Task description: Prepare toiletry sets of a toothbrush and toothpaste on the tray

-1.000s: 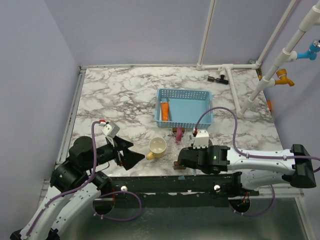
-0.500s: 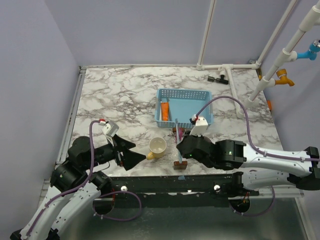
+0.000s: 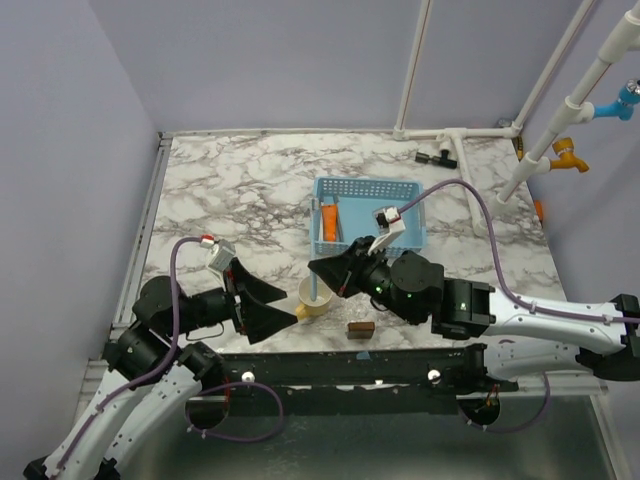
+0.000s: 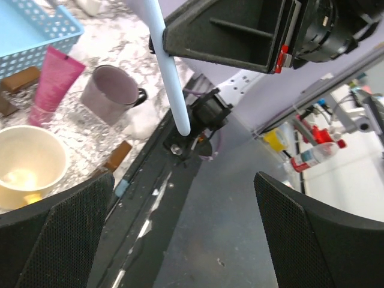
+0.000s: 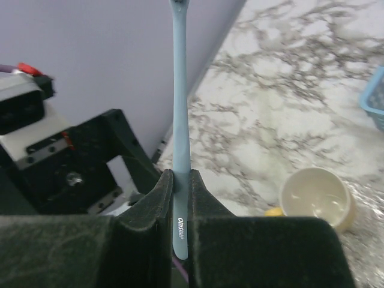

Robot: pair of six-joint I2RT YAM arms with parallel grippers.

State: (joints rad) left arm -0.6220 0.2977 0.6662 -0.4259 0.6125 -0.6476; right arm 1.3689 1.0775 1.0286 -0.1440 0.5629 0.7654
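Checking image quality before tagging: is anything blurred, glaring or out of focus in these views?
Top external: evenly lit, sharp. Left wrist: the left gripper's fingers dark in the bottom corners. Right wrist: toothbrush crisp, handle print readable.

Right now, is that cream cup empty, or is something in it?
Empty. The right wrist view looks into the cup and shows only bare bottom; the toothbrush is in the right gripper, not the cup.

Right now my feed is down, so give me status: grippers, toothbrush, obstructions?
Right gripper shut on toothbrush, held aloft. Left gripper open, empty, high above the table. Both grippers are well above the cup.
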